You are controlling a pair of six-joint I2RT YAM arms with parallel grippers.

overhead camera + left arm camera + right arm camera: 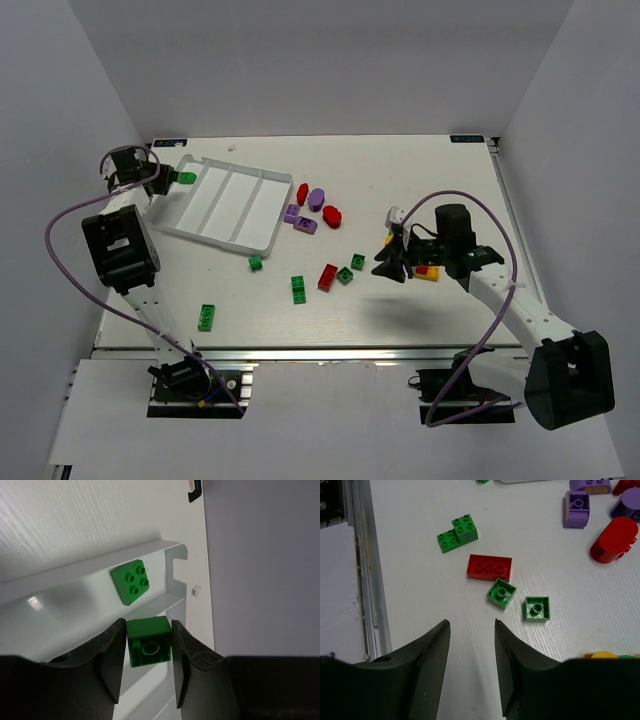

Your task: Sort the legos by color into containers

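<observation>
The white tabletop (450, 180) carries a white tray (216, 240) at its far left. Just right of the tray, purple bricks (306, 225) and red ovals (332, 215) lie in a loose cluster. A small green brick (256, 263) sits just off the tray's near right corner. Nearer than the tray lie a red brick (327, 277), with three green bricks (345, 276) around it, and a long green brick (207, 317) alone.

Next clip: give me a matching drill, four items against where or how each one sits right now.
1. studs-up green brick
2. green brick showing its hollow underside
3. red rectangular brick
4. right fingers

a. loose on the table
b. lying in the tray
c. pinched between the left fingers
d. apart, nothing between them

Pairs: 1-b, 2-c, 3-a, 4-d
</observation>
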